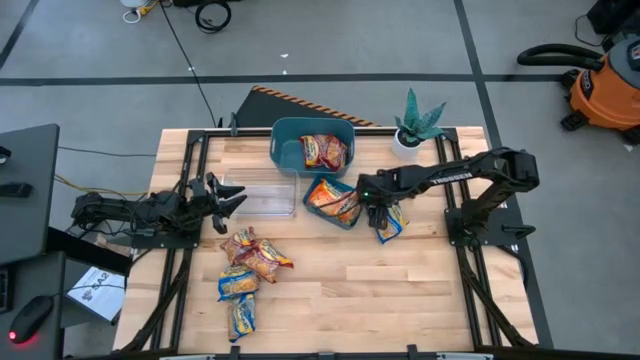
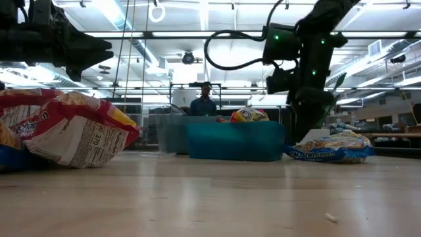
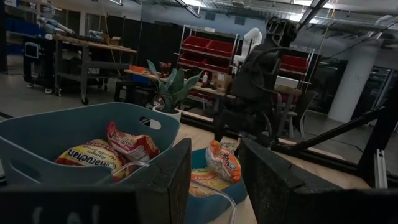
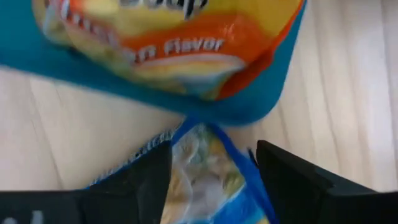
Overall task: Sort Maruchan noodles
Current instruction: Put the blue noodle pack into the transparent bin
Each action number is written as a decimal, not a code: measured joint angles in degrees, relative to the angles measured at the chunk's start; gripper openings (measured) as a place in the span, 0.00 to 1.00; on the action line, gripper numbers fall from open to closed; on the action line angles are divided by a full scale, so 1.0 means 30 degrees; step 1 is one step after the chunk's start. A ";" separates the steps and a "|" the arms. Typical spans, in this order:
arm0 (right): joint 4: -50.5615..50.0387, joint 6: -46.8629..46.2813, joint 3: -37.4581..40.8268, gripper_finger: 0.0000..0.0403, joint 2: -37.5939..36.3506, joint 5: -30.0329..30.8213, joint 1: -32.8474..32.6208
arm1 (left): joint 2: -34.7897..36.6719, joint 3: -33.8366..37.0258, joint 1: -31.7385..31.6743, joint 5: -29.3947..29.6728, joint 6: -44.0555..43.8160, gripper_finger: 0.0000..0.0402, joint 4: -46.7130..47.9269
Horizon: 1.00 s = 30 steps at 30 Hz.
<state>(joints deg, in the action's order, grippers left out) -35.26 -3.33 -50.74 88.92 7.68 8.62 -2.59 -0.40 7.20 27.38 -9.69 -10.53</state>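
**Q:** Right gripper status?

**A:** My right gripper (image 4: 211,174) is down over a blue-and-yellow packet (image 1: 390,222), fingers apart with the packet between them, not clamped. The packet lies on the table (image 1: 400,290), just beside the small teal bin (image 1: 318,212), on the side away from the clear tray (image 1: 262,196).

**Q:** Rest of the noodles?

**A:** Orange packets (image 1: 335,198) sit in that small bin. A loose pile (image 1: 248,268) lies on the table nearer the front edge, well apart from the bin. Red packets (image 1: 324,150) are in the large teal bin (image 1: 290,145) behind it.

**Q:** Left side?

**A:** My left gripper (image 1: 228,200) hovers beside the tray, fingers apart, holding nothing.
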 joint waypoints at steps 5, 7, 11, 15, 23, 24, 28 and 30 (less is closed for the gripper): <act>0.1623 0.0634 0.1002 0.64 -0.0021 -0.0073 0.0337 | 0.0000 -0.0002 0.0000 0.0000 0.0000 0.35 0.0010; 0.1869 0.0782 0.1226 0.62 -0.0021 -0.0239 0.0412 | 0.0000 0.0005 0.0000 0.0000 0.0000 0.35 0.0010; 0.1982 0.1107 0.1605 0.51 -0.0021 -0.0583 0.0410 | 0.0000 0.0005 0.0000 0.0000 0.0000 0.35 0.0010; 0.2284 0.1172 0.2067 0.35 -0.0021 -0.0605 0.0417 | 0.0000 0.0001 0.0000 0.0000 0.0000 0.35 0.0017; 0.0149 0.1174 0.0441 0.04 -0.0043 -0.0574 0.0417 | 0.0000 0.0003 0.0000 0.0000 0.0000 0.35 0.0017; -0.0614 0.1179 -0.0066 0.03 -0.0043 -0.0583 0.0400 | 0.0000 0.0001 0.0000 0.0000 0.0000 0.35 0.0017; -0.3610 0.0926 -0.2426 0.06 -0.0043 -0.0501 0.0068 | 0.0000 0.0005 0.0000 0.0000 0.0000 0.35 0.0019; -0.4966 0.0705 -0.3714 0.08 -0.0056 -0.0424 -0.0242 | 0.0000 0.0004 0.0000 0.0000 0.0000 0.35 0.0017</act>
<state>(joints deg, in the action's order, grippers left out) -50.16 -1.22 -61.88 88.75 6.41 7.89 -2.59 -0.38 7.20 27.38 -9.69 -10.48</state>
